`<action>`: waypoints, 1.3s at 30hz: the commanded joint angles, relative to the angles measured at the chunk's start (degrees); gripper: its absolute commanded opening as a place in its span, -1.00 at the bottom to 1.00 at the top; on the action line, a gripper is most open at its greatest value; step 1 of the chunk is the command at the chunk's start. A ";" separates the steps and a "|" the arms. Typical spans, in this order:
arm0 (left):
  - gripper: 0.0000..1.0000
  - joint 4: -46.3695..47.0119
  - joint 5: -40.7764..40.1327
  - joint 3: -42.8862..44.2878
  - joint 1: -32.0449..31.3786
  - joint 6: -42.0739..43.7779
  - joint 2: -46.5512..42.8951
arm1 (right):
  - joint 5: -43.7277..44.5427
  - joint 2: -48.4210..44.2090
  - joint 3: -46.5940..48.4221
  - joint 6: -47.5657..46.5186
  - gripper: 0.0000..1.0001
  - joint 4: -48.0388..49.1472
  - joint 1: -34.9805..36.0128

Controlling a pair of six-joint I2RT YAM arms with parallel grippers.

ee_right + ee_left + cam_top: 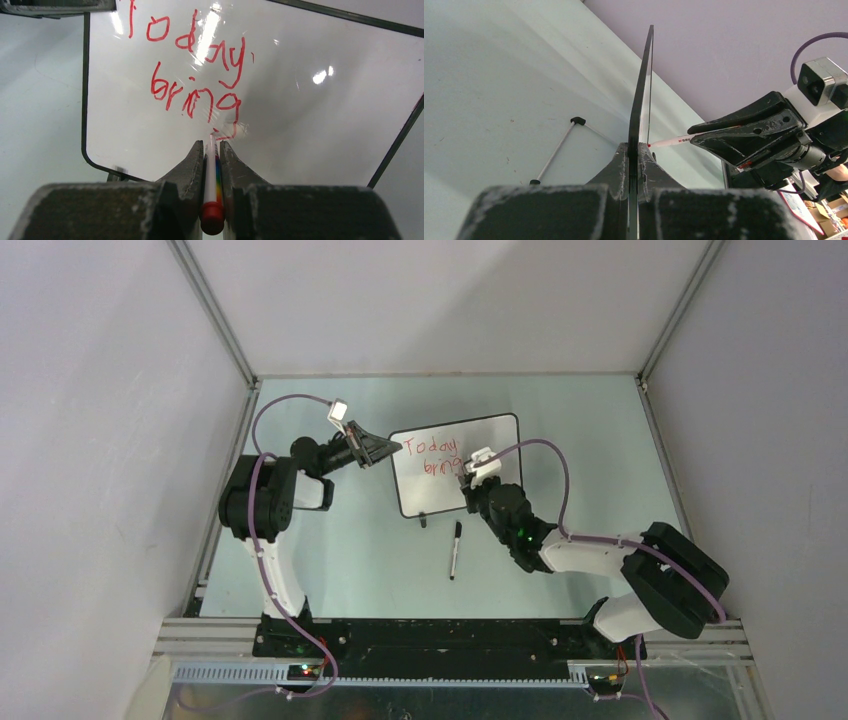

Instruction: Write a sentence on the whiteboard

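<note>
The whiteboard [490, 445] is held tilted above the table, and my left gripper [385, 450] is shut on its left edge. In the left wrist view the whiteboard [640, 95] shows edge-on between the closed jaws of the left gripper [639, 147]. The sentence [195, 65] reads "Today bring" in red, in two lines. My right gripper [212, 145] is shut on a red marker [211, 175] with a white barrel. Its tip touches the whiteboard [310, 125] just under the "g". In the top view, the right gripper [468, 480] hovers over the sentence [437, 455].
A black-capped pen [455, 550] lies on the table just in front of the board. A thin white stick with black ends [555, 152] shows on the table in the left wrist view. Grey walls enclose the table on three sides.
</note>
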 commanded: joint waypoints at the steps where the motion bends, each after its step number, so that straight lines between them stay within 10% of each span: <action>1: -1.00 2.85 1.26 0.29 0.46 2.43 -0.96 | -0.54 -0.15 3.06 -0.60 -1.00 1.13 0.57; 39: -1.00 2.82 1.18 0.16 0.33 2.52 -0.99 | 4.02 -7.77 -0.15 -0.54 -1.00 9.34 -4.50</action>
